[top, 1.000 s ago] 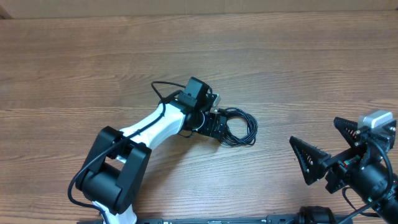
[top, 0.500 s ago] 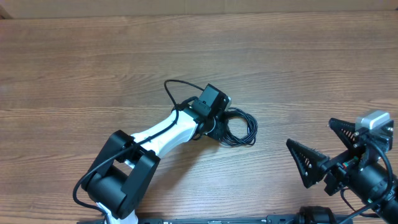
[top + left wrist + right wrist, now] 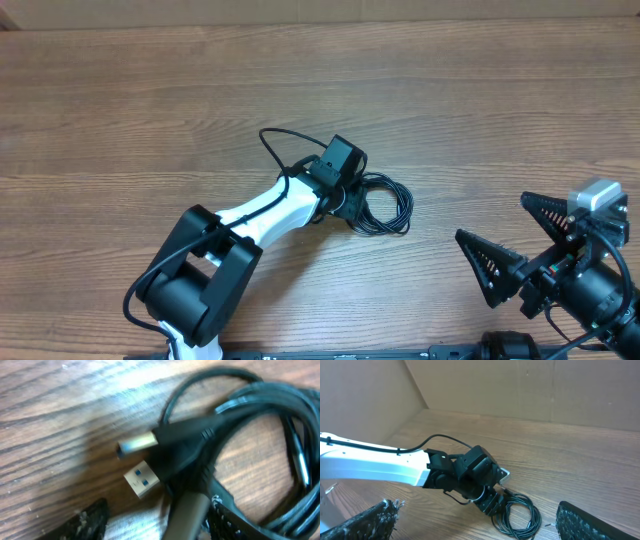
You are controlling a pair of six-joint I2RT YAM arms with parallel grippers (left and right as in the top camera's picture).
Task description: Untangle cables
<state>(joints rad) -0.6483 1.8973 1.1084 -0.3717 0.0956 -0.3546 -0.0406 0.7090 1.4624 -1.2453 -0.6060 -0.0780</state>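
The cables [image 3: 405,200] are thin black cords in a small coil on the wooden table. My left gripper [image 3: 348,205] is at the coil's left edge. In the left wrist view the cables [image 3: 200,440] show a silvery plug [image 3: 137,445] and a blue-tongued USB plug [image 3: 142,479]. The left gripper [image 3: 157,510] is open, with one strand lying between its fingers beside the right finger. My right gripper [image 3: 490,216] is wide open and empty, to the right of the coil. From the right wrist view [image 3: 477,512] the coil [image 3: 538,518] lies ahead.
The white left arm [image 3: 265,210] stretches from the front left to the coil, with its own thicker black cable [image 3: 275,145] looping above the wrist. A cardboard wall [image 3: 520,385] stands behind the table.
The left wrist moved right onto the coil's left edge over the first half second, then held. The right gripper drifted slightly left and toward the front. The coil has not moved.
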